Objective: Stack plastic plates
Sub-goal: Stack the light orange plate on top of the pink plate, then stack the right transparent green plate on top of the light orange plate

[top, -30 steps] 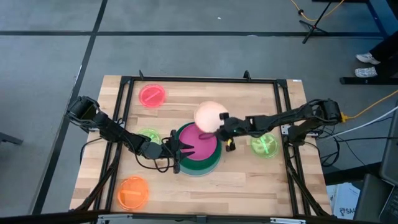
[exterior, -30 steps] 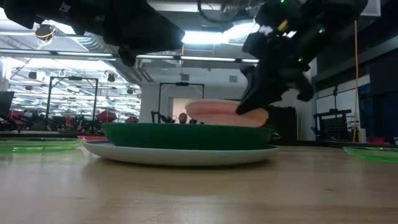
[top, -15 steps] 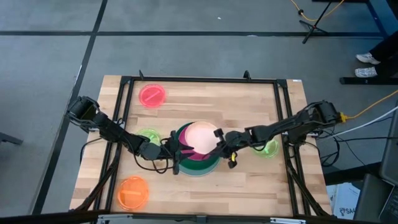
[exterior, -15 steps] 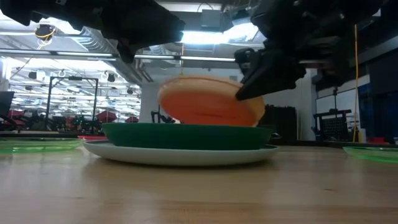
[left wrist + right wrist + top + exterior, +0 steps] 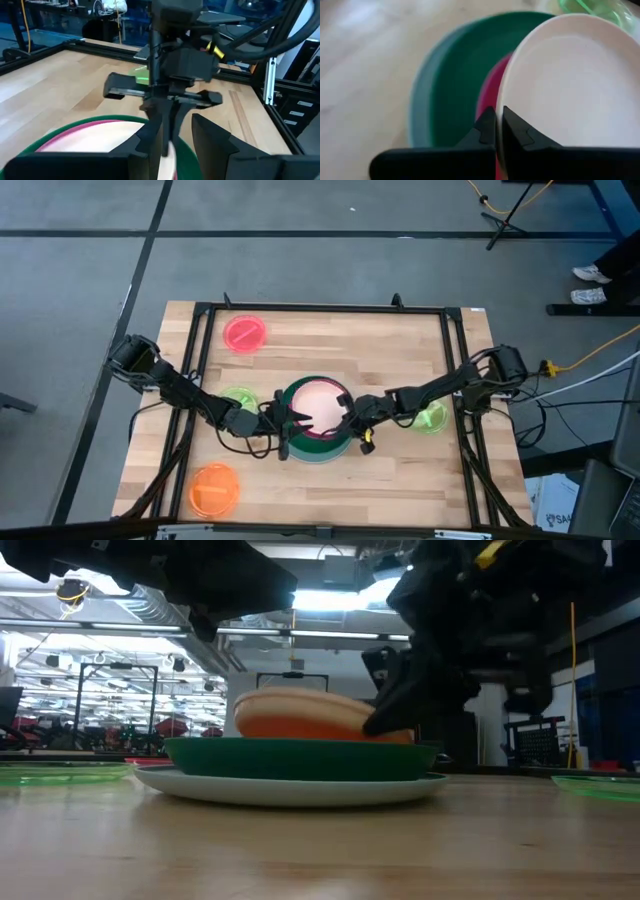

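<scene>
A stack stands mid-table: the light blue plate (image 5: 290, 448) underneath, the dark green plate (image 5: 336, 442) on it, the magenta plate (image 5: 487, 95) inside that. My right gripper (image 5: 347, 408) is shut on the peach plate (image 5: 318, 402), which sits low over the stack and shows above the green rim (image 5: 300, 756) in the low view. My left gripper (image 5: 291, 420) stands open at the stack's left rim. The pink-red plate (image 5: 244, 333), two lime green plates (image 5: 238, 397) (image 5: 430, 416) and the orange plate (image 5: 213, 488) lie flat on the table. My right gripper pinches the peach plate's rim (image 5: 506, 107) on its right side between the two fingers, one above the rim and one below. It reaches in from the table's right, slanting down. The plate lies nearly level over the magenta plate; whether it rests there I cannot tell.
A black frame (image 5: 320, 309) runs around the wooden table. The orange plate lies at the near left, the pink-red one at the far left, and one lime green plate on each side of the stack. Bare wood (image 5: 400, 470) shows along the near edge.
My right gripper has moved from the stack's far right toward the near left and down, still shut. The peach plate has been carried from beyond the stack's far rim to over the magenta plate and lowered, first tilted, now nearly level.
</scene>
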You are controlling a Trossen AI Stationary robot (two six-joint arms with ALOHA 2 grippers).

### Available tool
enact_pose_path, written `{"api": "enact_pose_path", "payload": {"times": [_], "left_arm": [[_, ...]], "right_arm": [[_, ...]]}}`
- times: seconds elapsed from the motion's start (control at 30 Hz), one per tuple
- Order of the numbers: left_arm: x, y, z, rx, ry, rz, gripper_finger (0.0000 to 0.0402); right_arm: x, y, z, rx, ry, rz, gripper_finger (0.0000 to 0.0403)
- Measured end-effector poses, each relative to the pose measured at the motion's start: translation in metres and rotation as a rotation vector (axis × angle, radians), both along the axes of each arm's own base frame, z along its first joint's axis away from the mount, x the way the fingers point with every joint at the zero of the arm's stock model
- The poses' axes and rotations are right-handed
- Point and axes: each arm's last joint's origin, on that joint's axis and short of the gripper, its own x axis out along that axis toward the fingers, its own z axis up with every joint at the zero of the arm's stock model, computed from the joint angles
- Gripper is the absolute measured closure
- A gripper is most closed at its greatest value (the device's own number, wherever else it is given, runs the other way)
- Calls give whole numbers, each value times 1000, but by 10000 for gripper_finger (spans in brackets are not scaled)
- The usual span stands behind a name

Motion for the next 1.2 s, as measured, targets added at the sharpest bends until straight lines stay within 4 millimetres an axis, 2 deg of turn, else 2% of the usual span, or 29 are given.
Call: {"api": "enact_pose_path", "payload": {"times": [0.23, 0.47, 0.63, 0.8, 0.93, 1.2], "left_arm": [[1, 1, 0, 1, -1, 5, 303], [0, 1, 0, 4, 4, 4, 303], [0, 1, 0, 4, 5, 4, 303], [0, 0, -1, -3, 4, -1, 303], [0, -1, -1, -22, 4, -16, 303], [0, -1, -1, -58, -3, -9, 303]], "right_arm": [[1, -1, -6, -28, 9, -37, 387], [1, -1, -5, -22, 8, -31, 293], [7, 1, 19, -20, 18, -32, 241], [5, 0, 41, -10, 98, -73, 227], [-9, 1, 57, 39, 173, -113, 226], [-46, 13, 62, -44, 366, -381, 226]]}}
